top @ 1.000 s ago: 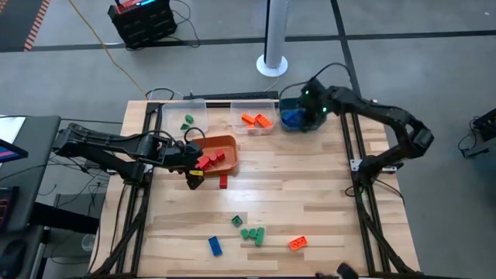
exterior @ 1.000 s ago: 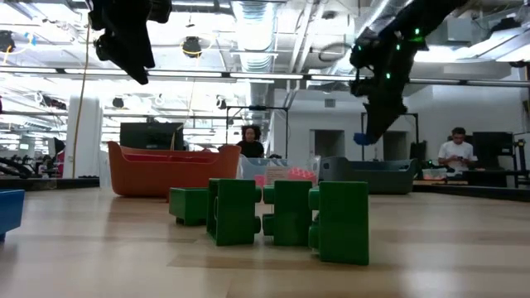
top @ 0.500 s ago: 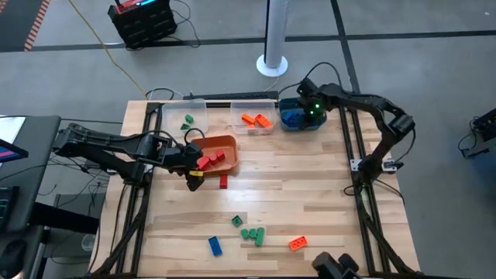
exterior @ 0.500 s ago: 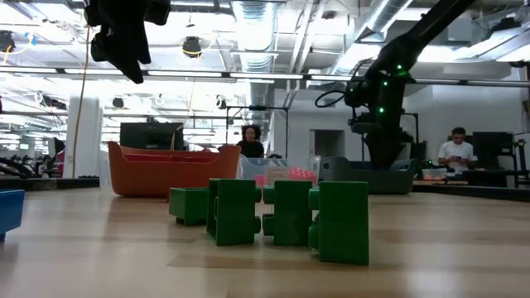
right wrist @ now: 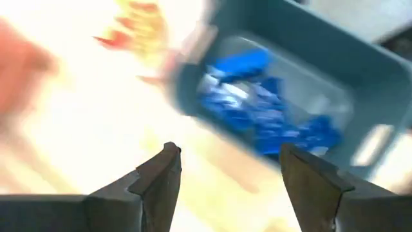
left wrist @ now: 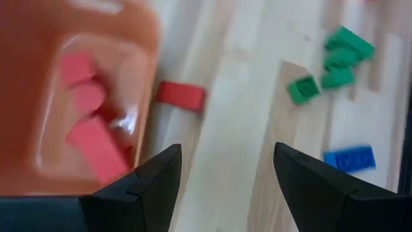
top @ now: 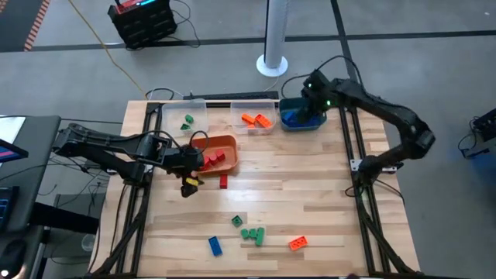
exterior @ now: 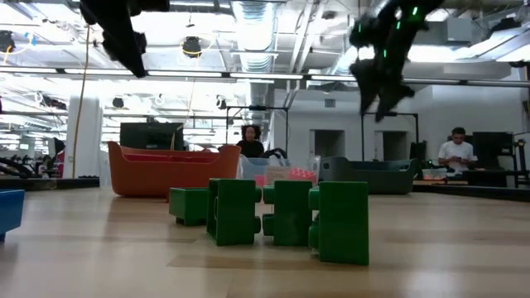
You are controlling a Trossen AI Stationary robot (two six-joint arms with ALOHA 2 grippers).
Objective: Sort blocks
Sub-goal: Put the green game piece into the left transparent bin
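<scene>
My left gripper (top: 188,184) is open and empty, just near of the orange bin (top: 226,142); its wrist view (left wrist: 225,174) looks down on the bin's red blocks (left wrist: 90,138) and a red block (left wrist: 181,95) lying flat on the table. My right gripper (top: 308,108) is open and empty above the teal bin (top: 288,122), which holds blue blocks (right wrist: 270,125). Loose on the table lie green blocks (top: 249,232), a blue block (top: 215,246) and an orange block (top: 297,243). The green blocks fill the front of the low view (exterior: 273,211).
Two clear bins stand at the far edge, one with two green blocks (top: 187,119), one with orange blocks (top: 256,119). Bare wood lies between the bins and the loose blocks near the front edge. People show in the room behind the table (exterior: 457,157).
My right gripper has dipped down into the teal bin and risen above it again. My left gripper has moved a little toward the table's near edge, away from the orange bin. The blocks on the table have stayed where they were.
</scene>
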